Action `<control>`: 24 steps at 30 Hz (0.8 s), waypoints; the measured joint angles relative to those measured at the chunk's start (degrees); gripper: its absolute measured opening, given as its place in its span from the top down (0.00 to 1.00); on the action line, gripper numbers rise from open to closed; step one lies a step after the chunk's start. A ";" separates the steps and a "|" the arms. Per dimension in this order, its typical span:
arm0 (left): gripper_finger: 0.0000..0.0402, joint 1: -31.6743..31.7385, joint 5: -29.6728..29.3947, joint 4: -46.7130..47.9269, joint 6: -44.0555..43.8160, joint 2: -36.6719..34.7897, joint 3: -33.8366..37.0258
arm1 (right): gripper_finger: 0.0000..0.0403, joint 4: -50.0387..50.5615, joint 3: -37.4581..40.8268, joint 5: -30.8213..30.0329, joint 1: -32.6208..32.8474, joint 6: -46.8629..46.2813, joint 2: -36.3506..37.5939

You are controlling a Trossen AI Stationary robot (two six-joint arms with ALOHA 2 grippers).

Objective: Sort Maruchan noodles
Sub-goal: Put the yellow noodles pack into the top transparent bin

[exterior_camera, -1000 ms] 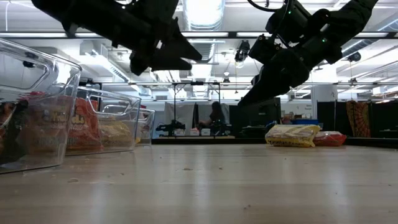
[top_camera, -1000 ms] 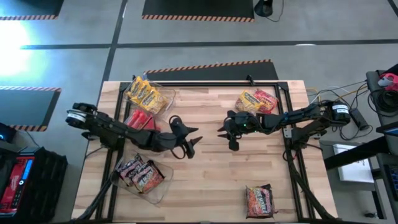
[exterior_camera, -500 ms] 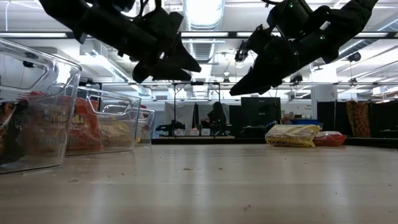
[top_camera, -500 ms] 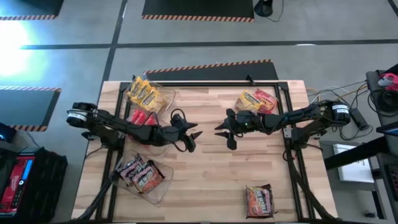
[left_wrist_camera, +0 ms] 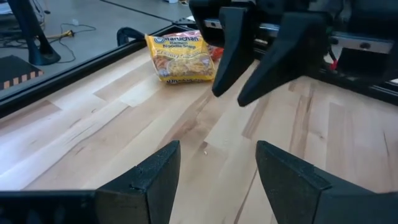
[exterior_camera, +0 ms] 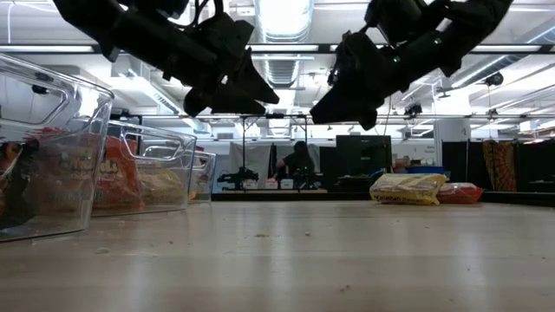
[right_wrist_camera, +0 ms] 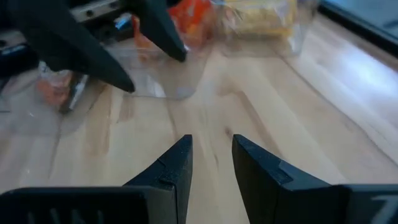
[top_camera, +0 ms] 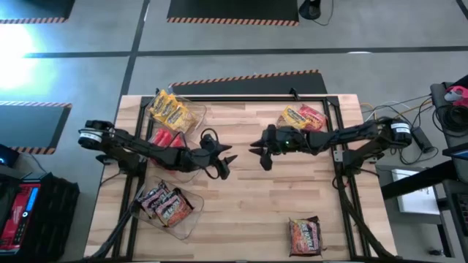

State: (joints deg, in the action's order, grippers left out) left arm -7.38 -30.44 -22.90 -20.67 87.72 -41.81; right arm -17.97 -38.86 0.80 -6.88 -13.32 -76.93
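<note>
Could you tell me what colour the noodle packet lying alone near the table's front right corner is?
Red-orange packet, best seen in the high view.

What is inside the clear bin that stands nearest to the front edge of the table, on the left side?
The clear bin holds dark-wrapped noodle packets, at least two, overlapping. Whether more lie underneath cannot be seen; the top ones cover them.

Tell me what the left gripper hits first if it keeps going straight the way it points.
Probably the right gripper: it hangs facing the left gripper over the table's middle. Heights may differ, so it might pass underneath toward the yellow noodle packet.
</note>
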 joint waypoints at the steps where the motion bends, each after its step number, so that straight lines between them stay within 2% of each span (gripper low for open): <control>1: 0.52 0.00 0.00 0.03 -0.02 0.00 0.10 | 0.75 2.88 -1.11 -0.31 -0.36 -0.44 0.04; 6: 0.52 0.04 0.00 0.39 -1.46 -0.13 1.43 | 0.74 24.26 -6.73 -5.12 -4.98 -3.23 0.20; 13: 0.52 0.33 -0.04 0.26 -0.80 -0.39 1.87 | 0.64 46.45 -10.14 -1.60 -15.28 -6.93 0.40; 19: 0.52 1.38 -0.02 0.48 0.95 -0.39 1.89 | 0.53 55.61 -10.22 -1.50 -19.08 -9.16 1.88; 21: 0.52 2.23 0.44 1.10 2.77 -0.39 1.88 | 0.51 57.55 -10.20 -3.33 -19.14 -10.82 2.92; 24: 0.52 5.45 5.00 2.55 6.81 -0.39 1.43 | 0.50 60.26 -9.87 -6.68 -19.03 -14.96 4.53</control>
State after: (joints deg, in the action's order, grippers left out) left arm -1.93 -25.44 -20.35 -13.85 87.33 -40.38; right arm 42.28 -48.73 -5.88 -25.91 -28.28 -72.40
